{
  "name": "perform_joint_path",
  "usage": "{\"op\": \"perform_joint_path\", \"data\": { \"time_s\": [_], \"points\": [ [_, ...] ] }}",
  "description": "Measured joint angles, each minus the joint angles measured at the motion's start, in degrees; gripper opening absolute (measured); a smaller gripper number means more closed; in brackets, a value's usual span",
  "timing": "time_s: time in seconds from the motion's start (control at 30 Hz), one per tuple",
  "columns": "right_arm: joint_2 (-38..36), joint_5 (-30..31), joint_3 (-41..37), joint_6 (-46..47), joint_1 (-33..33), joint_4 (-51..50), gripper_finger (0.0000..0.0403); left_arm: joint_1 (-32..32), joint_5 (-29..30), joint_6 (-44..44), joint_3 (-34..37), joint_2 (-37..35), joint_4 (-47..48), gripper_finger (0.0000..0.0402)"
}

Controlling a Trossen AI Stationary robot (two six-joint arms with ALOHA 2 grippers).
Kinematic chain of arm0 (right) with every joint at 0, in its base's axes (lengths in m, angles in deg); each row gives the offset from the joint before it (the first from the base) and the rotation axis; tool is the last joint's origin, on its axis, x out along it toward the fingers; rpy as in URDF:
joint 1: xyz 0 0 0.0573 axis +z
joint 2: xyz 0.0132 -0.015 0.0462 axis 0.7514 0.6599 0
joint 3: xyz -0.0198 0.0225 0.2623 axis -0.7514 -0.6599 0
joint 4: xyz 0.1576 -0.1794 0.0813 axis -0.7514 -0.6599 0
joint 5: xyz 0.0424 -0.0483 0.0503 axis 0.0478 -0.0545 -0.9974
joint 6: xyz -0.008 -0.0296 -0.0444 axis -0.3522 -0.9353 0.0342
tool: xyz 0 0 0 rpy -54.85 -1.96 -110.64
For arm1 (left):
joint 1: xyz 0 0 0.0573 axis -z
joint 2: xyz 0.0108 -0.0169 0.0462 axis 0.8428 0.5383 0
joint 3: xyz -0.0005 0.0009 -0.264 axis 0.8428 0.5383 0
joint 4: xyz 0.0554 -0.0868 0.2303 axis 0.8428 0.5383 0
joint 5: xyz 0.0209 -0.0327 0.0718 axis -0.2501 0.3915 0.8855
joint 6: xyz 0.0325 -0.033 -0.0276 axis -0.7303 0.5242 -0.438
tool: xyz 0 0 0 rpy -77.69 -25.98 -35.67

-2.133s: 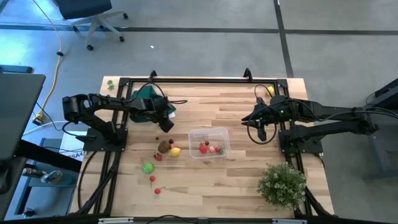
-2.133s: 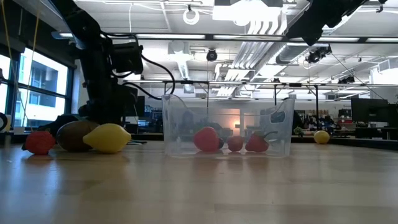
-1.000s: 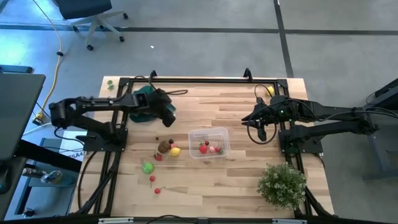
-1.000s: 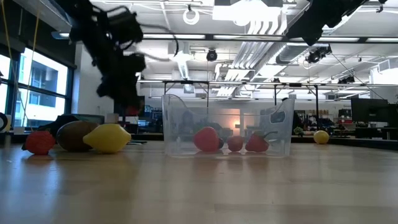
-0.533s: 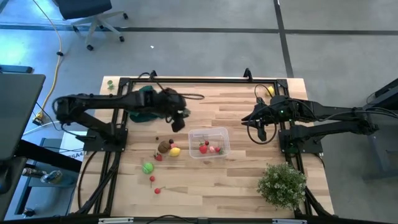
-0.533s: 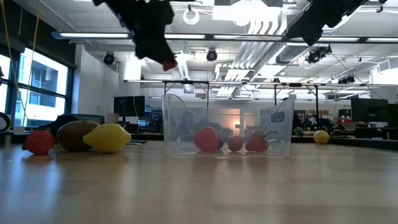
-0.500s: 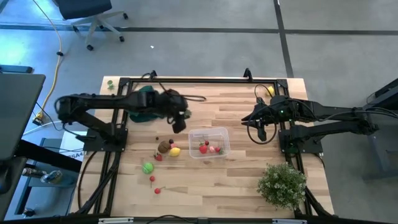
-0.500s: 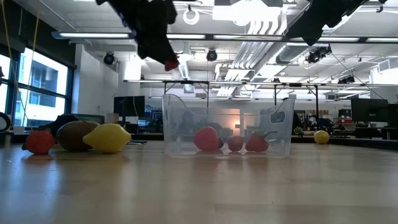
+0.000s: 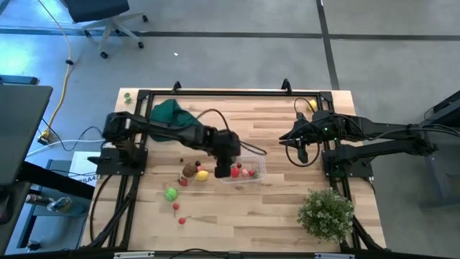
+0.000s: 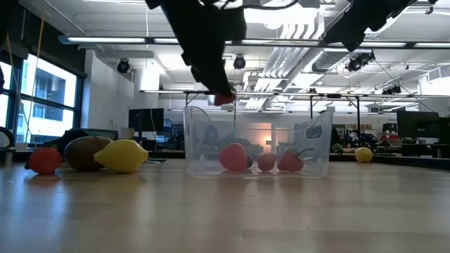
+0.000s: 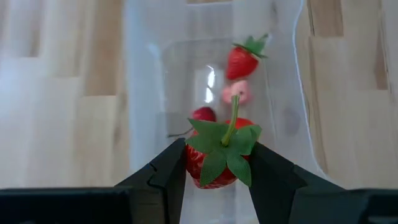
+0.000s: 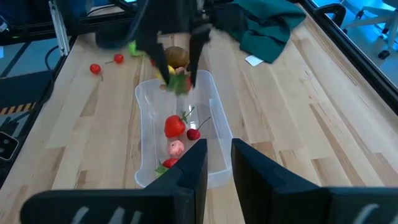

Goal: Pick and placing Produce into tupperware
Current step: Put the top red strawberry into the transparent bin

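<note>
My left gripper (image 9: pixel 224 170) hangs over the left end of the clear tupperware tub (image 9: pixel 253 152), shut on a red toy strawberry (image 11: pixel 214 179) with green leaves and a stem. In the low view the strawberry (image 10: pixel 225 98) is just above the tub's rim. In the tub lie another strawberry (image 11: pixel 241 61), a pink piece (image 11: pixel 235 93) and a cherry (image 11: pixel 203 114). A brown piece (image 9: pixel 190 168), a yellow lemon (image 9: pixel 203 175), a green piece (image 9: pixel 170 193) and small red pieces (image 9: pixel 176 207) lie on the table left of the tub. My right gripper (image 12: pixel 219 168) is nearly shut, right of the tub. My left gripper pinches the strawberry's red body by its two sides (image 11: pixel 191 164) between its two fingers. The fingers point down from above. The strawberry is lifted clear over the tub's left end, its leaves and stem turned up toward the wrist.
A dark green cloth (image 9: pixel 169 114) lies at the far left of the table. A bushy pale-green plant (image 9: pixel 327 212) stands at the near right corner. A yellow piece (image 9: pixel 312 105) lies at the far right, by the right arm.
My left gripper, shut on the strawberry, has risen from beside the cloth and gone toward the table's right and near edge. It now stands over the tub's left end, a little lower than half a second ago. The right arm has kept still.
</note>
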Motion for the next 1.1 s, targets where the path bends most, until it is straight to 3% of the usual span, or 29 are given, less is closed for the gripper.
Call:
{"op": "perform_joint_path", "data": {
  "time_s": [0.3,0.63,1.1],
  "points": [
    [0.0,0.0,0.0,0.0,0.0,-0.1,0.0062,2.1,-0.8,0.0,-3.7,7.7,-0.3,0.0133],
    [0.0,0.0,0.0,0.0,0.0,-0.1,0.0062,2.0,-0.7,-1.0,-4.3,10.7,-0.9,0.0133],
    [0.0,0.0,0.0,0.0,0.0,-0.4,0.0062,2.0,7.0,-1.3,-4.3,10.7,-0.3,0.0147]
  ]
}}
